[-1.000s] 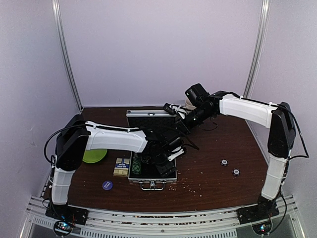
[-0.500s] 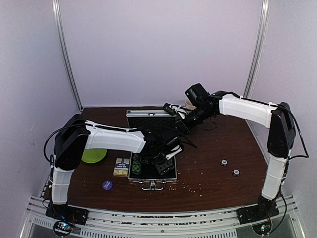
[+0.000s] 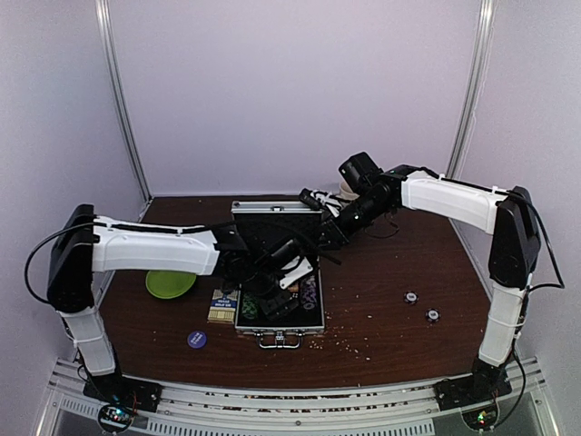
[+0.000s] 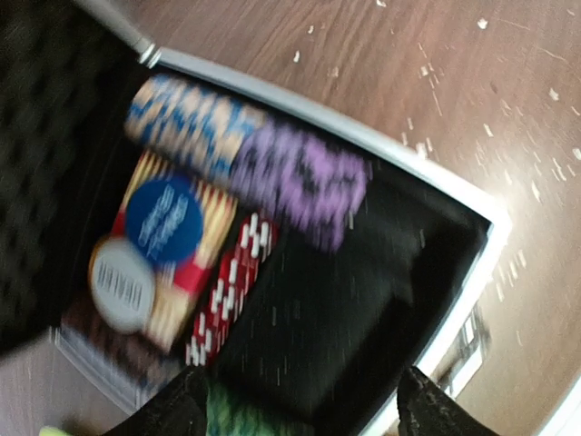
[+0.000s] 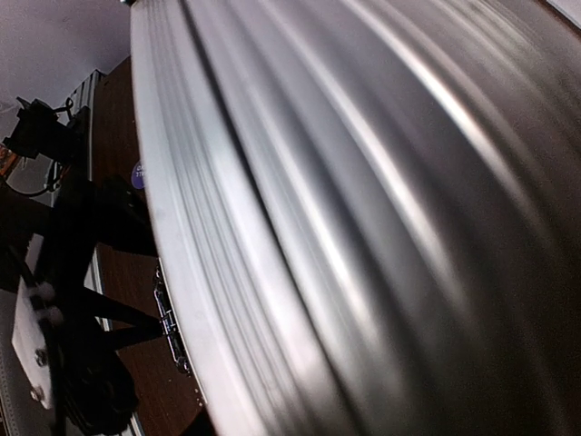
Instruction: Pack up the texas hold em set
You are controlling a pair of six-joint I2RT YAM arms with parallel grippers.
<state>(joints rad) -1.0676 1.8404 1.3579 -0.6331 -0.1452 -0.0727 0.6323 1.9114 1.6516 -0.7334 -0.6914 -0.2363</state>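
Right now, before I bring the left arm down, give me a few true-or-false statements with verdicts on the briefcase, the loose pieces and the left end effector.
1. The briefcase lid is shut. False: it stands open, upright.
2. The left end effector is open and empty above the briefcase. True.
3. The green plate sits inside the briefcase. False: it is on the table, left of the briefcase.
4. A blue round button lies on the table near the briefcase's front left corner. True.
5. The purple chips lie loose on the table. False: they are in the briefcase.

Silver briefcase (image 3: pixel 313 325) lies open (lid raised), chips (image 4: pixel 304 177) rowed inside, card deck box (image 3: pixel 222 305) just left.
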